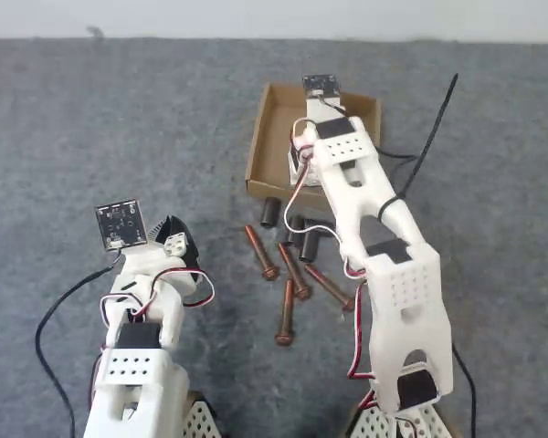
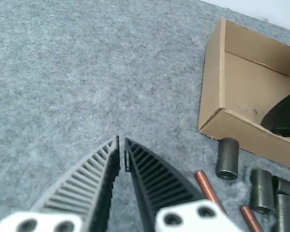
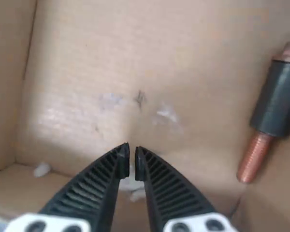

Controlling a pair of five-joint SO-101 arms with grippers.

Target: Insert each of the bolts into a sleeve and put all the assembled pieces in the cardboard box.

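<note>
A: Left gripper point(image 2: 122, 141): jaws nearly together, empty, above bare carpet point(image 2: 63, 72). Beyond it, 4 loose bolts point(image 1: 285, 313), then sleeves point(image 1: 271, 212) just before the box point(image 1: 276, 137).
B: Right gripper point(image 3: 132, 147)?
A: Inside the box, jaws narrow, holding nothing. 1 assembled piece point(image 3: 274, 108) lies on the box floor beside it.
B: Risks?
A: 3, I judge. The bolts lie clustered, so a grab may drag a neighbour. Sleeves on their sides may roll. Rising out, the right gripper could catch the box wall and shift it.
B: Labels?
A: None legible.
</note>
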